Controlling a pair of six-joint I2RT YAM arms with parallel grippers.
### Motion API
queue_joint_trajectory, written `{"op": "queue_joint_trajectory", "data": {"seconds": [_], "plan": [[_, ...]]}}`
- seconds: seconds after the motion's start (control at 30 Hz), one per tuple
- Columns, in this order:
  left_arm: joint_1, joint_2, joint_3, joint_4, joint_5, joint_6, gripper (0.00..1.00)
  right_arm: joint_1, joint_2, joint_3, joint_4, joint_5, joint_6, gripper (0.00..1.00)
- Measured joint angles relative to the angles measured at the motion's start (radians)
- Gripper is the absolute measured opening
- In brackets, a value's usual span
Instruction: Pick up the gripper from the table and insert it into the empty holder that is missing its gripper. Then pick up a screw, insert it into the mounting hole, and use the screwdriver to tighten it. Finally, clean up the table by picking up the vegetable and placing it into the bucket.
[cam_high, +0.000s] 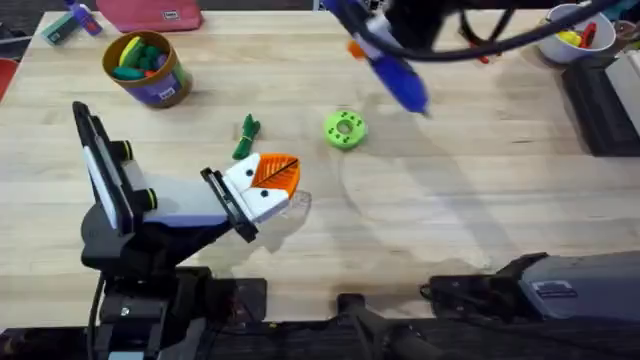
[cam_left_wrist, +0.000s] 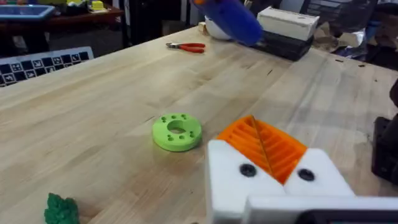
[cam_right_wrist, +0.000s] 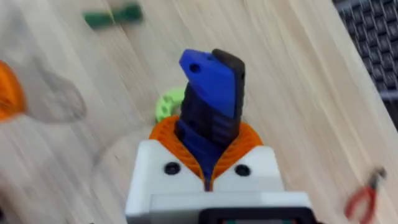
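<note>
Nearest, close under the overhead camera: right claw (cam_right_wrist: 208, 149), closed tight on the screwdriver (cam_right_wrist: 211, 87), blue body pinched between its orange pads. Hangs above the far middle of the counter (cam_high: 450, 220), apart from everything on it.

Low at the near left: left claw (cam_high: 268, 180), shut, orange wedges (cam_left_wrist: 264, 146) pressed together, nothing between them. Wedges seated in both white blocks (cam_left_wrist: 230, 180), so insertion looks done; cannot tell which one is the replaced part. Dark spots at both mounting holes; cannot tell screw from bare hole, nor whether tightening is finished.

Clean-up clearly left: vegetable (cam_high: 247, 135) lies on the counter just beyond the left claw, left of the green disc (cam_high: 345, 129). Bucket (cam_high: 148, 68) stands far left, well apart from it.
</note>
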Motion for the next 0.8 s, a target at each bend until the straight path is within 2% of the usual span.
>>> {"op": "queue_joint_trajectory", "data": {"seconds": [0.2, 0.43, 0.63, 0.8], "plan": [[0.000, 0.000, 0.000, 0.000, 0.000, 0.000, 0.008, -0.052, 0.038, 0.006, -0.144, 0.191, -0.087, 0.025], [0.000, 0.000, 0.000, 0.000, 0.000, 0.010, 0.008, -0.100, 0.238, 0.008, -0.223, 0.320, -0.122, 0.025], [0.000, 0.000, 0.000, 0.000, 0.000, 0.019, 0.008, -0.110, 0.430, 0.008, -0.170, 0.449, -0.171, 0.025], [0.000, 0.000, 0.000, 0.000, 0.000, 0.020, 0.008, -0.148, 0.480, 0.008, -0.140, 0.460, -0.177, 0.025]]}}
